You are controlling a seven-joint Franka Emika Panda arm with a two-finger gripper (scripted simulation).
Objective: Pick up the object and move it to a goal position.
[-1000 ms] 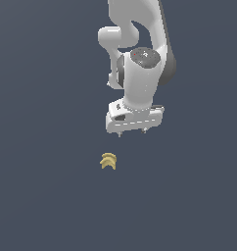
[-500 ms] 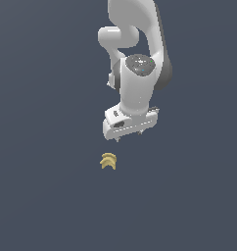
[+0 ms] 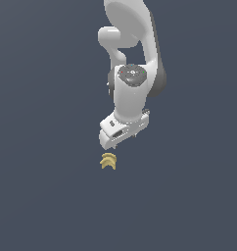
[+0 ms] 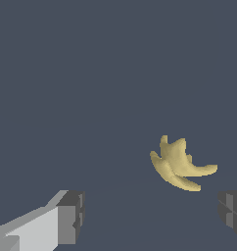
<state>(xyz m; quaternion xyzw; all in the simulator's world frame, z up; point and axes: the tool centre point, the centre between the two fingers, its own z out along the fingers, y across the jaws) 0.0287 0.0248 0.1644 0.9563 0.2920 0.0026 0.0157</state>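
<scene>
The object (image 3: pixel 108 161) is a small tan-yellow curved, chevron-like piece lying on the dark grey floor. In the wrist view the object (image 4: pixel 179 164) lies apart from both fingers, nearer one dark fingertip (image 4: pixel 232 212) than the other. My white gripper (image 3: pixel 121 141) hangs just above the object and slightly toward the exterior view's right, not touching it. The gripper (image 4: pixel 152 215) is open, with a wide gap and nothing between its fingers.
The white arm (image 3: pixel 132 59) rises behind the gripper toward the upper part of the exterior view. A flat dark grey surface (image 3: pixel 42 196) surrounds the object on all sides.
The gripper has come down and moved toward the exterior view's left, closing in on the object. The object has not moved.
</scene>
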